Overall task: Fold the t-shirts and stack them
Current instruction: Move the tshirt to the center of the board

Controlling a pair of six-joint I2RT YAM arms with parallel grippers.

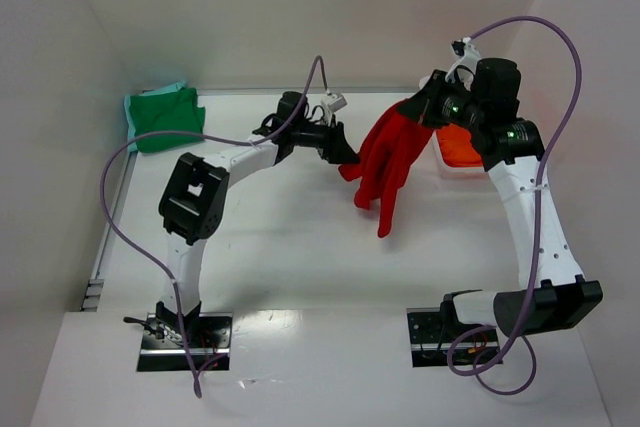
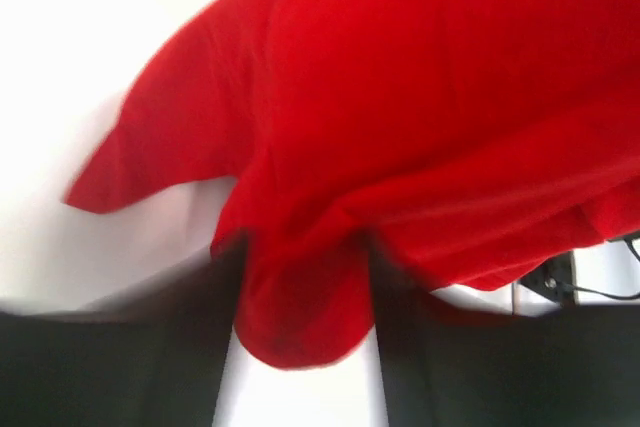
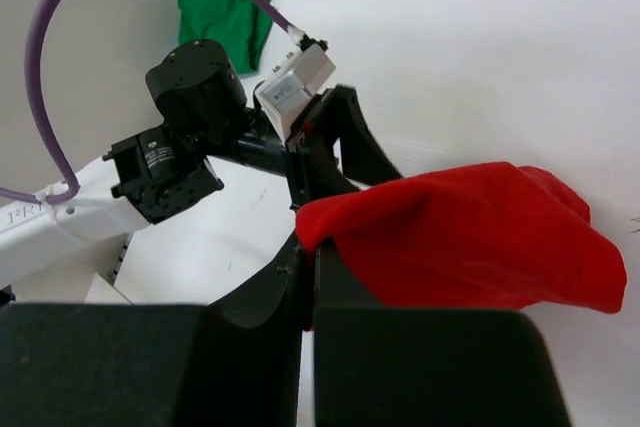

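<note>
White bench, white walls on three sides, both arms reaching in from the near edge

- Bright red short-sleeved cloth t-shirt: off the bench, hanging bunched between the two arms, right of centre. Its top is up at the right hand, and a long fold or sleeve trails down toward the bench. From above I cannot tell whether the lowest tip touches the surface

- Right hand: fingers closed, with a corner of the red t-shirt pinched between them. The rest of the cloth drapes away to the right in the wrist view. The hand is raised, over the far right part of the bench

- Left hand: at the left edge of the hanging red cloth, touching it. A rounded lobe of the shirt's edge sits between the two fingers, which stand apart. Whether they press the cloth I cannot tell, as the wrist view is blurred

- Green soft cloth t-shirt: folded flat at the far left corner of the bench, well apart from both hands

- Orange cloth t-shirt: far right, just beside the right arm and partly hidden behind it and the red shirt

- Purple cable loops above the right arm
</note>
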